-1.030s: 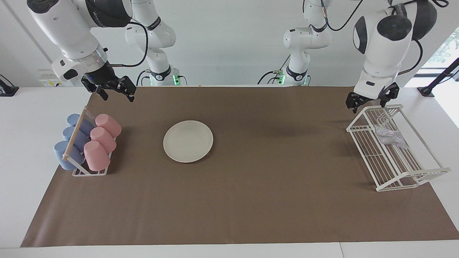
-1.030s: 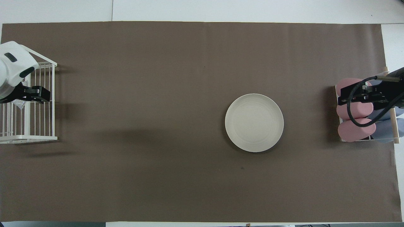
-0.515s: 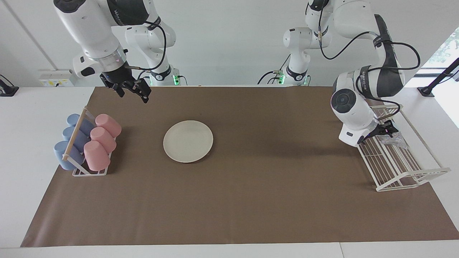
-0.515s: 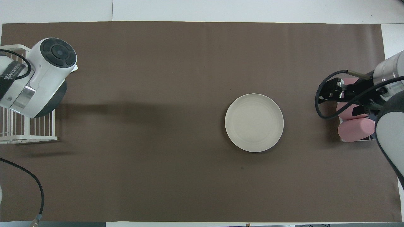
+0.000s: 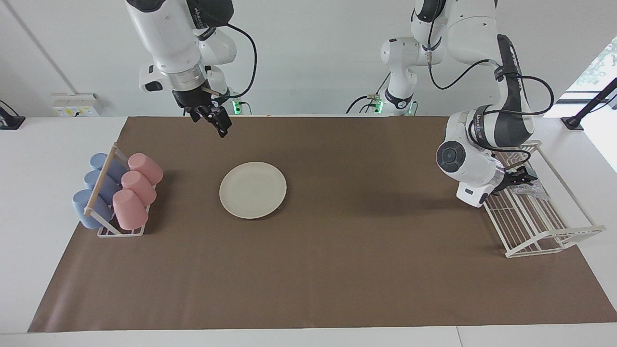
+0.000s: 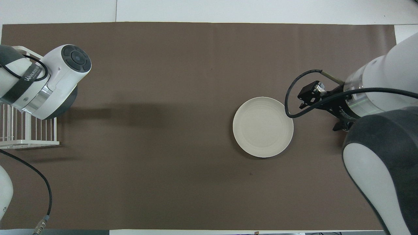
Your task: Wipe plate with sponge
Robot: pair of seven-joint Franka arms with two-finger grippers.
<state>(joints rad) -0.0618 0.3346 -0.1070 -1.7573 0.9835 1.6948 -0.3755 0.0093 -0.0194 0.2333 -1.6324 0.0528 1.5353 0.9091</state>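
One cream plate (image 5: pixel 253 189) w/ faint rings; glittery sponge (image 5: pixel 529 191) in rack (image 5: pixel 549 226); both end effectors wide.

sponge (image 5: pixel 529 191): facing view shows only part of it in the white wire rack (image 5: pixel 540 217), the left claw (image 5: pixel 523 177) covers its far end; overhead view hides it under the left arm
left claw: fingertips too small to read; contact with the sponge cannot be told
wire rack: overhead view cuts it at the picture's edge
cup rack (image 5: pixel 118 195): hidden under the right arm in the overhead view
right claw (image 6: pixel 308 96): fingertips unclear
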